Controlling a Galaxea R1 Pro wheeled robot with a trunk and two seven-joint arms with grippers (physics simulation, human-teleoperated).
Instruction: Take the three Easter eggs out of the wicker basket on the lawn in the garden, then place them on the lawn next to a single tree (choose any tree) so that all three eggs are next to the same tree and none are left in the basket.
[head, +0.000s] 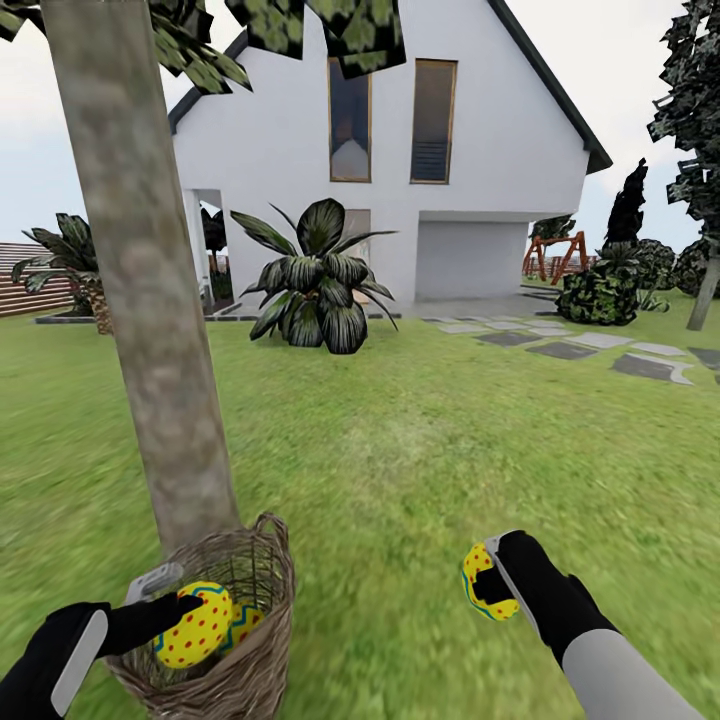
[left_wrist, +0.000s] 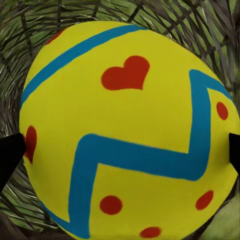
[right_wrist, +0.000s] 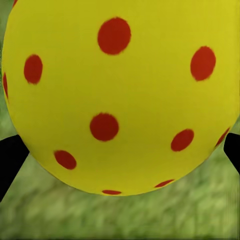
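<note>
While the left claw (head: 190, 625) grips one egg (head: 194, 625) over the basket (head: 255, 660) at lower left, the right claw (head: 490, 585) clasps another egg (head: 482, 590) — above grass (head: 400, 470).

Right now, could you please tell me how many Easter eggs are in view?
3: one in the left claw above the wicker basket, one inside the basket, one held by the right claw over the lawn.

Both arms reach forward low, left gripper (head: 185, 602) and right gripper (head: 492, 580) each clamped.
</note>
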